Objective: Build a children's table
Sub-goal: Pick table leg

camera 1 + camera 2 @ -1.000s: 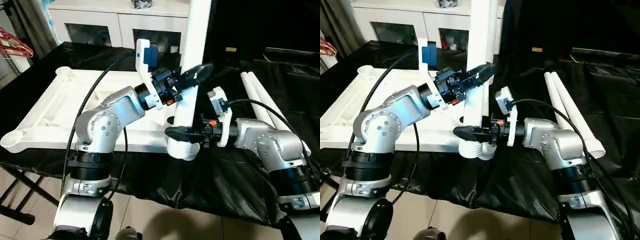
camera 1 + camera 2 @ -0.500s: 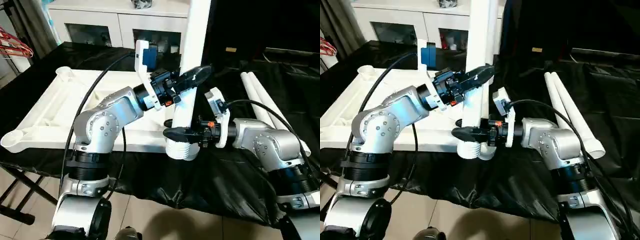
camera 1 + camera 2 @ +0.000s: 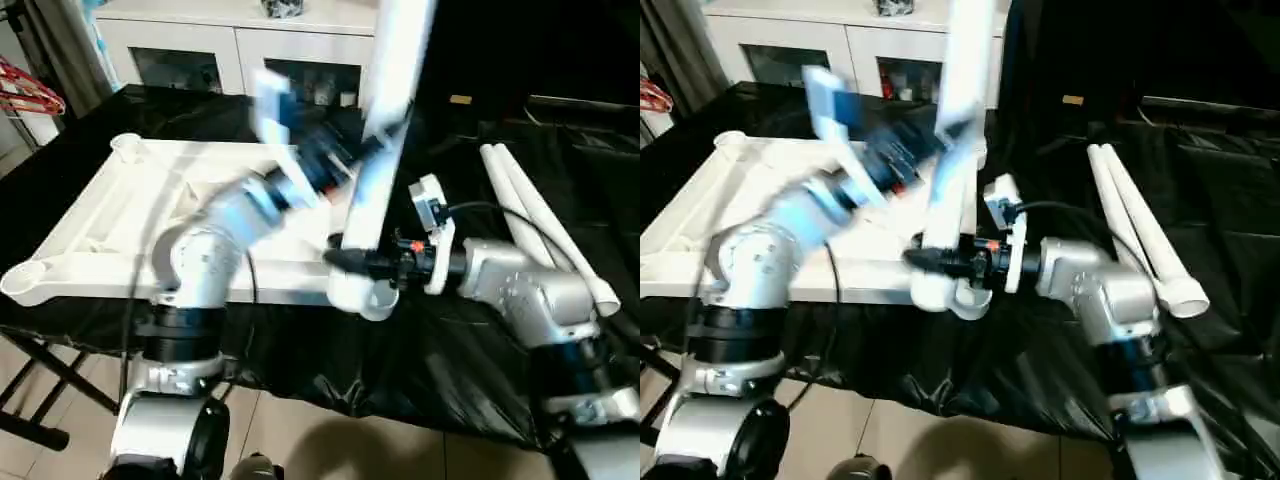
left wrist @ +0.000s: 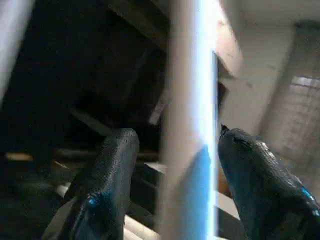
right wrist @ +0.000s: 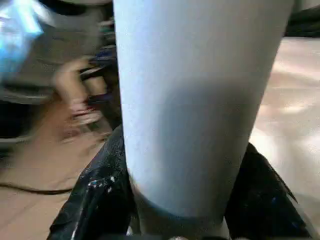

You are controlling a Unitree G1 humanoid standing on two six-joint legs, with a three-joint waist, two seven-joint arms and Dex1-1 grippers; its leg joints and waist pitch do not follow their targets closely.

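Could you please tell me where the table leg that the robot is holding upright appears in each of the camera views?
Left eye view: held leg at centre, tilted, its thick end by the tabletop's near edge.
Right eye view: the leg at centre.
Left wrist view: the leg between that gripper's fingers.
Right wrist view: the leg large, between the black fingers.
Shared landmark: the right gripper around the leg's lower part.
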